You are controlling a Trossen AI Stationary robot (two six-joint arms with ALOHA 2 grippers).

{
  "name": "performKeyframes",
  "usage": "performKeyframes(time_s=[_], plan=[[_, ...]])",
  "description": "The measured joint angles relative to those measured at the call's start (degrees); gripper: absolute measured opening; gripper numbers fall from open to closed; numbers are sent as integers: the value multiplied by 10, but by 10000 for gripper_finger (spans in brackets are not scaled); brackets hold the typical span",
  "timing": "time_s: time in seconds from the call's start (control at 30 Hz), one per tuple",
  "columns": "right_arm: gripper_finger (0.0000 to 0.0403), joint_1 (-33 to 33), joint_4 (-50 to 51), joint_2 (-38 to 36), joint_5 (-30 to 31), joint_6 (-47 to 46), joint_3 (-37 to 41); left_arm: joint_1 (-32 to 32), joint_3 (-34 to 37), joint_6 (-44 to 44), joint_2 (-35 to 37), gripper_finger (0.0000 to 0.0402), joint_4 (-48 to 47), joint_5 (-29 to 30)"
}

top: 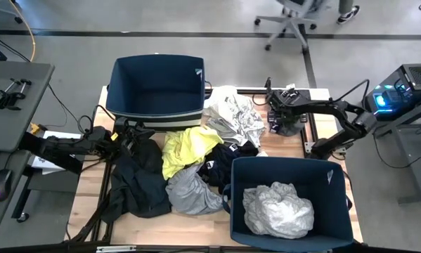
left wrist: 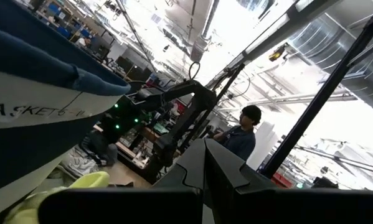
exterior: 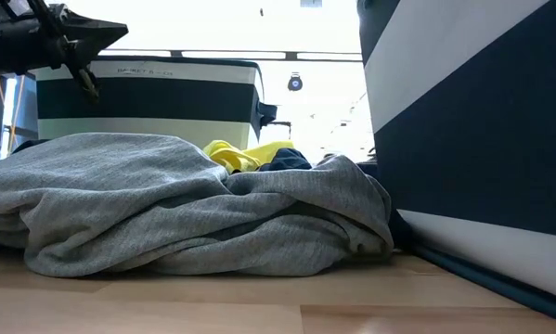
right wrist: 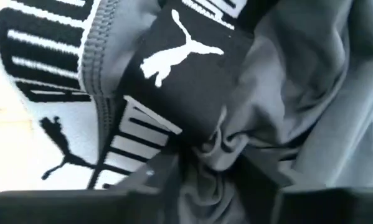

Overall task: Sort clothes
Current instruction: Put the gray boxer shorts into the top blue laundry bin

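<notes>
A heap of clothes lies on the table: a white garment with grey print, a yellow one, a dark navy one, a grey one and a black one. My right gripper is at the table's far right, closing on a dark grey and black garment with a white-lettered waistband. My left gripper is at the left, above the black garment's far end. It is shut, and nothing shows between its fingers. My right gripper is closing on a bunched fold of the dark grey cloth between its two fingers, close below the lettered waistband. Several layers are gathered there. The garment lies in a dark bunch below the gripper.
One navy bin stands at the far left, its inside bare. A second navy bin stands at the near right and holds a crumpled white and grey garment. In the low view the grey garment fills the foreground. A person shows in the room behind.
</notes>
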State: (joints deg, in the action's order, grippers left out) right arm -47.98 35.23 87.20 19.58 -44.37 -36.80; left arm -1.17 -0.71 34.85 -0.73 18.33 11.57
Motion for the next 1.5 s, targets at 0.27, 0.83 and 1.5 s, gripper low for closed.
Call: performKeyframes(time_s=[0.27, 0.83, 1.5], plan=[[18, 4, 19, -46, -17, 40, 4, 0, 0, 27, 0, 1, 4, 0], [1, 168, 176, -317, 82, 12, -189, 0, 0, 250, 0, 1, 88, 119], [0, 338, 155, -293, 95, 123, -439, -30, -302, -149, -239, 0, -85, 106]])
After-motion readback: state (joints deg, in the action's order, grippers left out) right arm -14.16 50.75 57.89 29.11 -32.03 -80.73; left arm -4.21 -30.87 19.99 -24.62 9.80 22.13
